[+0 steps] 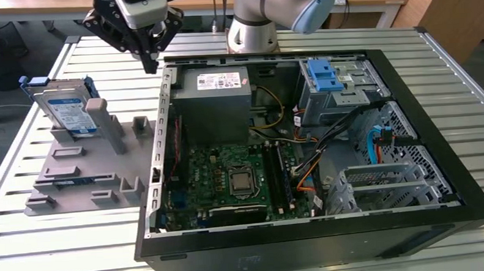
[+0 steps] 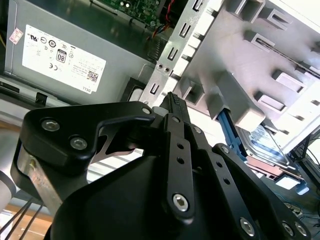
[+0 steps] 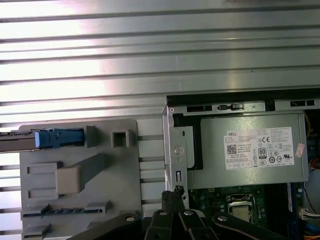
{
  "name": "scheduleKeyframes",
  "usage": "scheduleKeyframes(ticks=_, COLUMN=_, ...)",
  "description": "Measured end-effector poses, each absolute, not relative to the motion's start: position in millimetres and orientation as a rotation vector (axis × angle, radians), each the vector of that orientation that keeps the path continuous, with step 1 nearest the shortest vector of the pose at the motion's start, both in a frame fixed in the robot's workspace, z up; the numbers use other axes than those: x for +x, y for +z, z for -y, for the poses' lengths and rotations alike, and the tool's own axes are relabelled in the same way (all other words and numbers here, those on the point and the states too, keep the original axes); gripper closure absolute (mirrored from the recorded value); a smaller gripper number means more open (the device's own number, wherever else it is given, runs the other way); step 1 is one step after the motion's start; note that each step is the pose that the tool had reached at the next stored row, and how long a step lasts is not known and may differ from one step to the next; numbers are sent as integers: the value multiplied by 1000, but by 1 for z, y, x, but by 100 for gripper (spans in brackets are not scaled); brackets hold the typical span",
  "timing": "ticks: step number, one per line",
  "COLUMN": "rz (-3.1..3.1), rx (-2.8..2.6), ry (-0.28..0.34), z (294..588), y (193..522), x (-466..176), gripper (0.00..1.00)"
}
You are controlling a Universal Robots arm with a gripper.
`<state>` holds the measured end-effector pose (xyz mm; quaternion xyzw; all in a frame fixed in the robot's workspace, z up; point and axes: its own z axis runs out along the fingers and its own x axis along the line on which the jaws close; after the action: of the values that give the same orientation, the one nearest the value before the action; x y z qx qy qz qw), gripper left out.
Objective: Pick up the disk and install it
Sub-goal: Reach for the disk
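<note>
- From my station I see the black two-fingered gripper (image 1: 151, 67) hanging tips-down over the back corner of the open black computer case (image 1: 312, 252), on the exterior view's left of it.
- Its fingers are pressed together to a single narrow tip in both wrist views (image 2: 173, 100) (image 3: 172, 192), with nothing between them.
- The disk (image 1: 69, 111), a flat silver hard drive with a blue-and-white label and a blue plastic bracket round its edges, stands nearly upright on edge at the far end of the grey plastic fixture block (image 1: 89, 176).
- That block lies on the slatted metal table (image 1: 59, 247), just beside the case on the exterior view's left.
- The gripper is clear of the disk, not touching it (the disk sits lower, further to the exterior view's left).
- In the first wrist view the disk (image 3: 60, 137) shows edge-on along the fixture block (image 3: 120, 180); in the second wrist view its label (image 2: 266, 142) peeks past the block (image 2: 235, 45).
- Inside the case, the big grey power-supply box with a white sticker (image 1: 216, 97) sits nearest the gripper, the green motherboard (image 1: 227, 176) beyond it, and a silver metal cage with a blue latch (image 1: 337, 82) in the far corner.
</note>
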<state>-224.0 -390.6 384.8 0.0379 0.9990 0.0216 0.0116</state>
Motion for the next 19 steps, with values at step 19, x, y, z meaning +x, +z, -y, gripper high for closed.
scheduleKeyframes(ticks=19, rz=-3115, rx=118, ry=68, z=390, y=385, x=-231, gripper=89)
